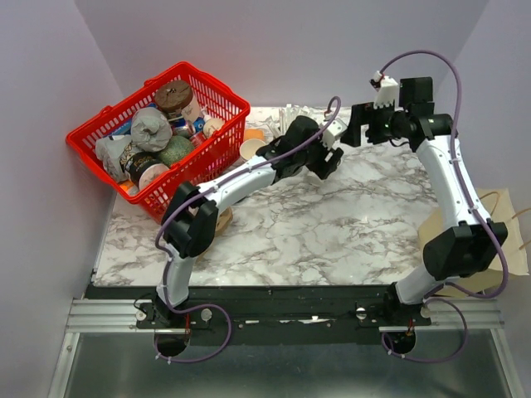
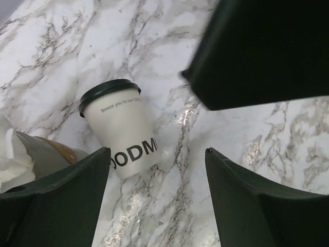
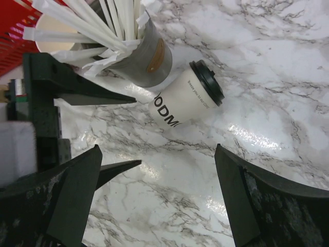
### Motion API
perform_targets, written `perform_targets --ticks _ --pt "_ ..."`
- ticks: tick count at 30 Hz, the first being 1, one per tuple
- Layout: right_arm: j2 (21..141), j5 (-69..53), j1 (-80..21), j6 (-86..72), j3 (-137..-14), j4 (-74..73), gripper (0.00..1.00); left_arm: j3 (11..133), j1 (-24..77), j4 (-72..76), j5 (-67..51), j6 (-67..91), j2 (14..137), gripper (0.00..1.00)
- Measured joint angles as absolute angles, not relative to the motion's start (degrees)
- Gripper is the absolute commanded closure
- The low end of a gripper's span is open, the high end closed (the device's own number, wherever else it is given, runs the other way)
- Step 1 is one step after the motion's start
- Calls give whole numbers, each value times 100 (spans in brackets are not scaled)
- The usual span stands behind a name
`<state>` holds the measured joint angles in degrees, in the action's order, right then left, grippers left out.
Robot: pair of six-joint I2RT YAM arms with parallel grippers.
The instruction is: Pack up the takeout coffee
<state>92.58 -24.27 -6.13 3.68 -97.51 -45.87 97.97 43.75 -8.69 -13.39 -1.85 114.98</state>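
**Grippers: both open, both empty, both trained on the cup**

Left gripper (image 2: 156, 154): jaws spread wide, nothing held. Its fingers frame the cup's base in the left wrist view, apparently lined up to close around the body.

Right gripper (image 3: 158, 149): jaws likewise wide, nothing held. It faces the left gripper from the far side, near it but apart, probably waiting or ready to assist.

Cup (image 3: 185, 98): cream paper with a black lid and partial lettering. It lies on its side on the marble table (image 1: 332, 232), far centre, just beside the grey holder (image 3: 139, 56) of white sticks. Whether the two touch cannot be told. Judged not yet grasped.

Basket (image 1: 216, 85): red and full of goods, at the far left corner.

Bag (image 1: 498, 224): brown paper, past the table's right edge. It is likely the packing destination, which would explain the right arm's post on that side.

Obscured:
- In the top view the arms hide the cup partly.
- The bag is partly covered by the right arm.
- The cup's lettering is cut off by a finger.
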Motion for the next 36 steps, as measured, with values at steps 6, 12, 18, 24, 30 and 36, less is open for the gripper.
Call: perform_targets --ticks 6,12,18,24,30,36 --pt "8921 -2580 -196 -54 -9830 -4488 0 10296 4440 -1345 -617 -161 12064 18" --pt "8707 -2812 -40 -316 -9730 -4386 0 10466 4477 -1673 -115 -163 12634 17" --pt "8503 -3065 115 -475 -9367 -4316 0 10554 4536 -1754 51 -113 12888 16" --pt "8475 -3197 235 -598 -9035 -4285 0 10722 4541 -1774 67 -80 13008 14" --pt "8473 -3297 248 -659 -8917 -4283 0 10967 4541 -1767 60 152 13200 13" --pt "8473 -3354 305 -698 -8912 -4248 0 11024 4541 -1804 69 364 13388 14"
